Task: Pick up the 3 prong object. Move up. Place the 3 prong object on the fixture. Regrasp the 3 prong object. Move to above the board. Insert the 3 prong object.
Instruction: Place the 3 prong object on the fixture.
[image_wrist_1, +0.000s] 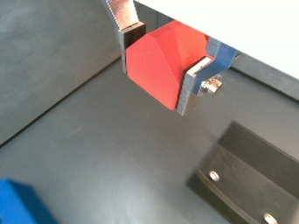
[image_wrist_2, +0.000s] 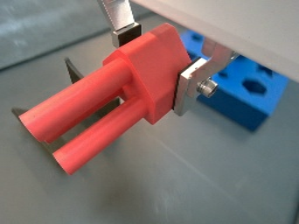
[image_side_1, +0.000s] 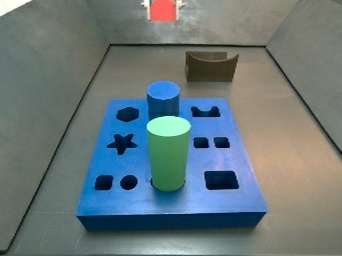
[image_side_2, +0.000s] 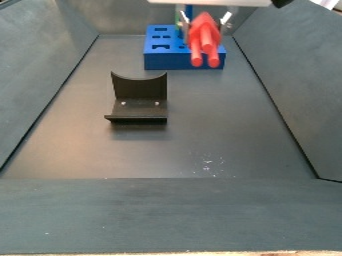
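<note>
My gripper (image_wrist_1: 160, 66) is shut on the red-orange 3 prong object (image_wrist_1: 158, 63), its flat block between the silver fingers. In a wrist view the gripper (image_wrist_2: 160, 63) holds the object (image_wrist_2: 111, 101) with its long prongs pointing away from the block. In a side view the gripper (image_side_1: 162, 8) hangs high at the far end, beyond the dark notched fixture (image_side_1: 210, 66). In a side view the gripper (image_side_2: 201, 18) holds the object (image_side_2: 201, 42) in the air in front of the blue board (image_side_2: 181, 50). The fixture (image_side_2: 136, 100) stands apart on the floor and also shows in a wrist view (image_wrist_1: 251, 175).
The blue board (image_side_1: 174, 160) bears shaped holes, a blue cylinder (image_side_1: 162, 98) and a taller green cylinder (image_side_1: 167, 150). Grey walls slope up on both sides of the dark floor (image_side_2: 201, 150). The board also shows in a wrist view (image_wrist_2: 239, 92).
</note>
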